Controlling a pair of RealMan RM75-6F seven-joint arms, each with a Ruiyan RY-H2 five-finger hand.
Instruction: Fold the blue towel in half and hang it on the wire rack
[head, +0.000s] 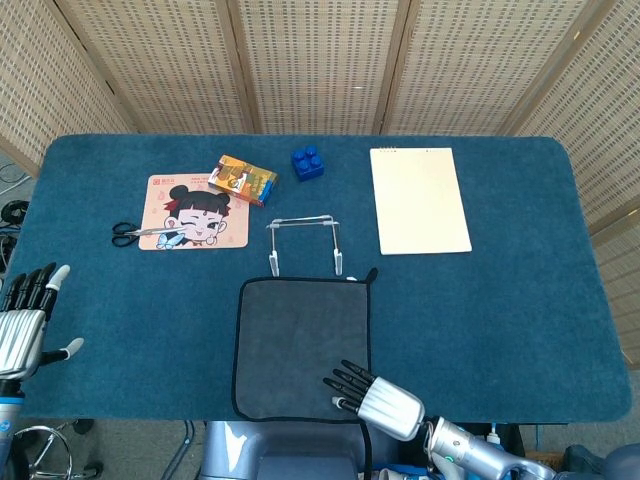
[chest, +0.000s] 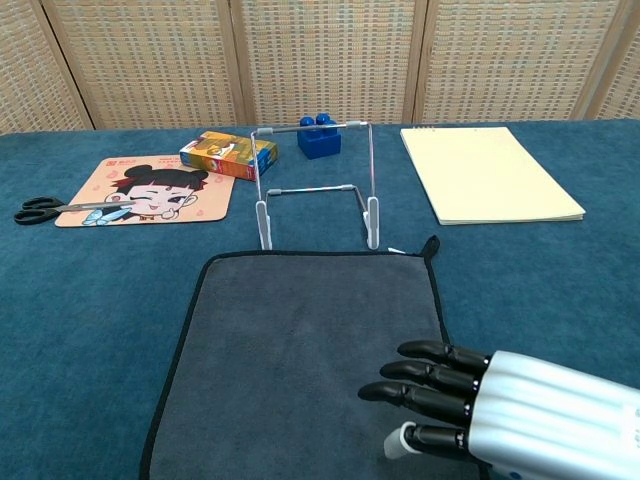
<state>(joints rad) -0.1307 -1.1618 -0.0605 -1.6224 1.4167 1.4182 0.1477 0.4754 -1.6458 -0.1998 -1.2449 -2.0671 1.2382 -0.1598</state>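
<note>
woven screens (head: 320, 60) stand behind my blue-carpeted desk (head: 500, 300). the towel (head: 300, 345) lies flat, unfolded, just before the wire rack (head: 305, 245). my right hand (head: 372, 400) sits over its near corner, fingers apart, empty. my left hand (head: 25, 325) is spread, empty.

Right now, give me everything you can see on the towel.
The towel looks dark grey in both views, with a black stitched border and a small black loop at its far right corner. It looks like soft microfibre. It lies flat and unfolded on the blue table, its far edge just in front of the wire rack. The right hand reaches over its near right corner, fingers extended; whether they touch cannot be told.
</note>
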